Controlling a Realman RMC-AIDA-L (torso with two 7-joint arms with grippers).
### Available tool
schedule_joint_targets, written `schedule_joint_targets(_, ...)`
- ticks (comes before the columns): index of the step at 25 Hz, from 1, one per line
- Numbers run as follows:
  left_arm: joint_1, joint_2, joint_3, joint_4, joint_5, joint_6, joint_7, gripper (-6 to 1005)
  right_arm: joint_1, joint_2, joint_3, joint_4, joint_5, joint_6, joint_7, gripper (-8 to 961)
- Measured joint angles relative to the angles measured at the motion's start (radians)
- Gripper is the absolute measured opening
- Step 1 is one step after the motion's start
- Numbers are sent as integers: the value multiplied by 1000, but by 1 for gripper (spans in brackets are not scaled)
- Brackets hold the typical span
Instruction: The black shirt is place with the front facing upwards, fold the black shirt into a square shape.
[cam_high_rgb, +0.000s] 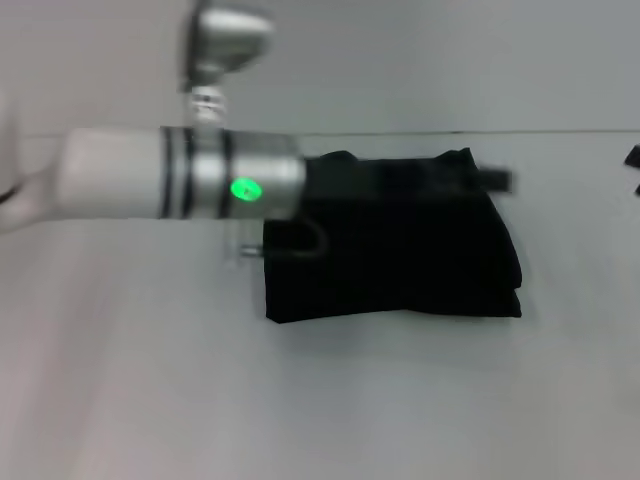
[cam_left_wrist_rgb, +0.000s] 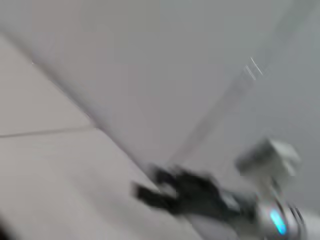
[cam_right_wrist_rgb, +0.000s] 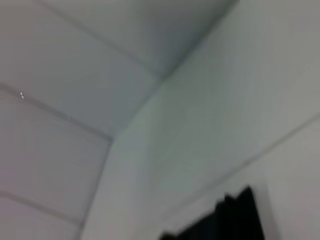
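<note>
Black shirt (cam_high_rgb: 400, 245): folded into a near-square bundle, centre-right of frame, on white table (cam_high_rgb: 150, 400).
Left gripper (cam_high_rgb: 495, 180): over shirt's upper right edge; fingers' state untellable.
Right gripper: open, at frame's right edge.

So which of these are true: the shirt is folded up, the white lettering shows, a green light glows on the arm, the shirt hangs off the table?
1. The black shirt lies folded into a compact, roughly square bundle. True.
2. Its white lettering faces up. False: only plain black cloth shows.
3. A green light glows on the left arm, which reaches across over the shirt. True.
4. The shirt hangs off the table. False: it rests wholly on the tabletop.
</note>
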Motion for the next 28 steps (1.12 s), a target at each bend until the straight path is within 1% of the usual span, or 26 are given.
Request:
schedule_joint_targets(1, 14, 16, -60, -23, 7, 5, -51, 552, 12, -12, -20, -2, -32, -6, 27, 695)
schedule_joint_targets(3, 31, 50, -141, -72, 25, 26, -122, 632, 45, -34, -58, -3, -108, -18, 78, 695)
schedule_joint_targets(5, 46, 85, -210, -114, 66, 67, -176, 713, 86, -51, -85, -10, -193, -25, 141, 695)
schedule_joint_targets(6, 52, 96, -236, -124, 86, 81, -195, 736, 111, -60, -97, -18, -236, -26, 177, 696)
schedule_joint_targets(7, 58, 103, -269, -130, 119, 97, -217, 759, 139, -66, -106, -29, -285, -28, 212, 696)
schedule_joint_targets(8, 70, 111, -325, -134, 161, 119, -239, 782, 163, -70, -112, -38, -327, -30, 243, 696)
schedule_joint_targets(10, 90, 112, -383, -125, 200, 141, -243, 828, 225, -72, -116, -66, -420, -42, 304, 696)
schedule_joint_targets(11, 102, 109, -405, -116, 211, 151, -240, 828, 253, -70, -117, -82, -459, -50, 331, 696)
schedule_joint_targets(14, 131, 100, -432, -96, 219, 171, -228, 828, 334, -46, -127, -114, -563, -55, 396, 697)
schedule_joint_targets(16, 144, 96, -451, -90, 219, 181, -211, 828, 382, -25, -154, -113, -630, -21, 433, 697)
schedule_joint_targets(19, 151, 95, -467, -88, 219, 188, -198, 828, 425, 6, -226, -86, -685, 61, 483, 697)
schedule_joint_targets(22, 151, 95, -473, -90, 220, 190, -188, 828, 443, 25, -265, -52, -694, 134, 504, 697)
schedule_joint_targets(28, 152, 93, -477, -96, 220, 178, -176, 828, 448, 72, -262, -30, -688, 209, 501, 696)
